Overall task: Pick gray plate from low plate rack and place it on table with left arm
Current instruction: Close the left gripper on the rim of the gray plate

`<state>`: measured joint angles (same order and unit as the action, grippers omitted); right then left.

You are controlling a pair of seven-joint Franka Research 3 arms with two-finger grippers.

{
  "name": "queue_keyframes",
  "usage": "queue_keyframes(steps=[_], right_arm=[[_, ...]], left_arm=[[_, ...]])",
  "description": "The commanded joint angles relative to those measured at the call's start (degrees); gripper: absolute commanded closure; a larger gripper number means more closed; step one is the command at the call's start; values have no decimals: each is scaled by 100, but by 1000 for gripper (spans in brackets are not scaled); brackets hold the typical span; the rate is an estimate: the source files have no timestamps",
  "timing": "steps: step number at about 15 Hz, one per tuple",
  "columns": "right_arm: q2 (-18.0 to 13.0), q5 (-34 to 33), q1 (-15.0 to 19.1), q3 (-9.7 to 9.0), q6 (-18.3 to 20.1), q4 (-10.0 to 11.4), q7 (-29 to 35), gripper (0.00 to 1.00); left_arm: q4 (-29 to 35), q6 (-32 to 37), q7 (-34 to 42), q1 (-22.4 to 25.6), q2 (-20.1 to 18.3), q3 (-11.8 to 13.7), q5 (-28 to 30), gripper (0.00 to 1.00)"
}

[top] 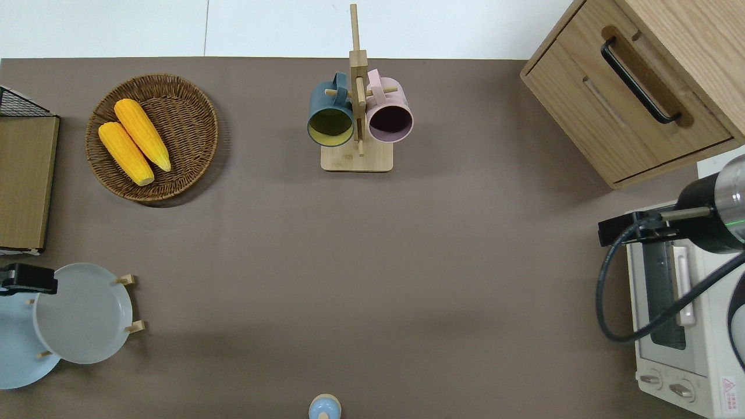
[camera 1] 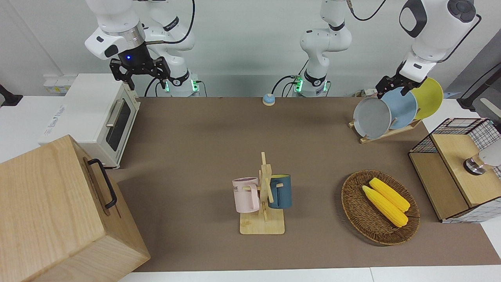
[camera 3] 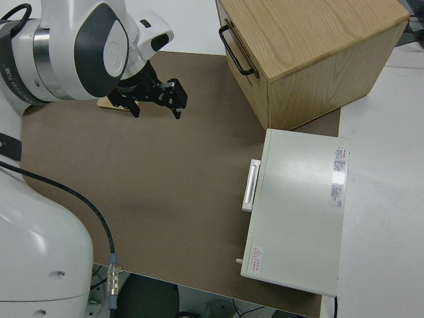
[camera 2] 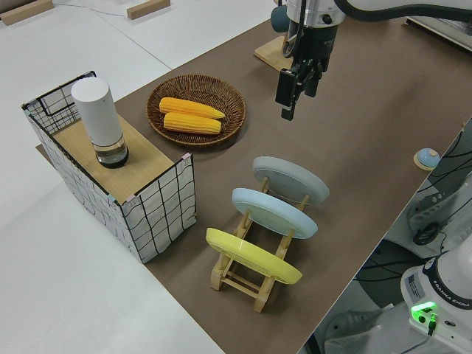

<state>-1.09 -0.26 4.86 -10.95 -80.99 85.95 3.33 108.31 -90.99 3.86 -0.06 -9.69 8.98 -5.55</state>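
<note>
The gray plate (camera 1: 372,117) (top: 81,311) (camera 2: 290,179) leans in the low plate rack (camera 1: 385,134) (camera 2: 243,276), in the slot nearest the table's middle, at the left arm's end of the table (camera 1: 195,156). My left gripper (camera 1: 392,91) (top: 29,279) (camera 2: 289,103) hangs in the air with its fingers apart and nothing between them. It is over the upper rim of the gray plate, where that plate meets the sky-blue plate (camera 1: 401,107). My right arm is parked, its gripper (camera 1: 141,74) (camera 3: 156,99) open.
A yellow plate (camera 1: 428,98) fills the rack's slot nearest the table's end. A wicker basket (camera 1: 379,207) with corn and a wire crate (camera 1: 456,168) lie farther out. A mug stand (camera 1: 264,196), bell (camera 1: 268,99), toaster oven (camera 1: 98,117) and wooden cabinet (camera 1: 58,211) also stand here.
</note>
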Motion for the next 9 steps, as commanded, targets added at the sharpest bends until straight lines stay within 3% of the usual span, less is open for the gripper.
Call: queue_keyframes(steps=[1, 9], right_arm=[[-14, 34, 41, -38, 84, -35, 1, 11], [-14, 34, 41, -38, 84, -35, -8, 11]], left_arm=[[751, -471, 71, 41, -454, 77, -95, 11], [1842, -1315, 79, 41, -964, 332, -254, 11]])
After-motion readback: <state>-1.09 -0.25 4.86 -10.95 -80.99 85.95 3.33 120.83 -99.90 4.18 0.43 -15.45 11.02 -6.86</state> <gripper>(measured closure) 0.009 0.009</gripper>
